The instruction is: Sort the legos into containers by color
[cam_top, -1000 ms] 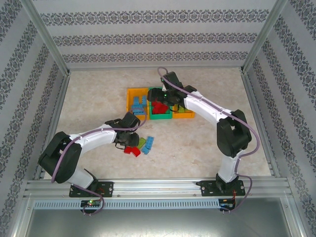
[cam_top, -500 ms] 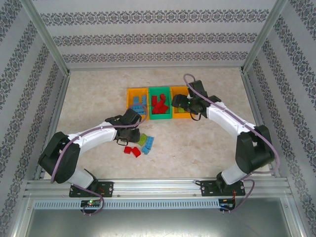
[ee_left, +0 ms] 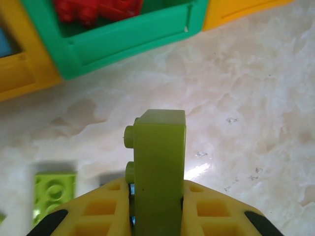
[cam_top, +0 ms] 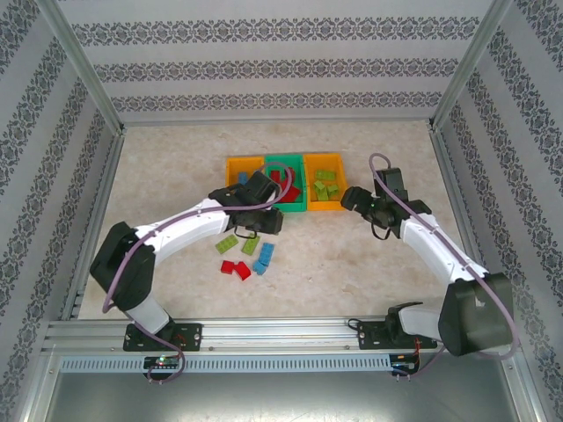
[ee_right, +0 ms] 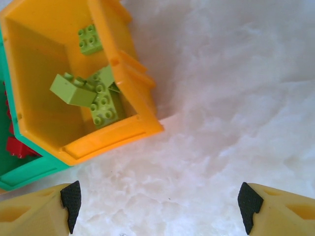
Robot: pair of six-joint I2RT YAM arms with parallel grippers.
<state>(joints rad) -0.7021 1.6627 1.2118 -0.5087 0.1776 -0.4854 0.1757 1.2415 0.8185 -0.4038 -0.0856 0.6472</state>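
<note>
My left gripper [cam_top: 266, 211] hovers just in front of the green bin [cam_top: 283, 204], shut on a lime green lego [ee_left: 158, 157] that stands on end between its fingers [ee_left: 93, 211]. Red legos [ee_left: 93, 7] lie in that green bin [ee_left: 128, 37]. My right gripper [cam_top: 350, 198] hangs open with nothing in it over bare table, beside the right orange bin [ee_right: 123, 73], which holds lime green legos [ee_right: 98, 98]. The left orange bin [cam_top: 236, 169] holds light blue legos. Loose legos lie in front of the bins: two lime [cam_top: 226, 244], two red [cam_top: 235, 269], blue ones [cam_top: 264, 255].
The three bins stand side by side at mid-table. Aluminium frame rails [cam_top: 97, 211] border the table on both sides and along the near edge. Bare marble tabletop [cam_top: 369, 264] stretches to the right of the loose legos.
My left gripper has closed on a lime lego from the loose pile and carried it up toward the bins. My right arm has swung right, away from the green bin, opening slightly.
</note>
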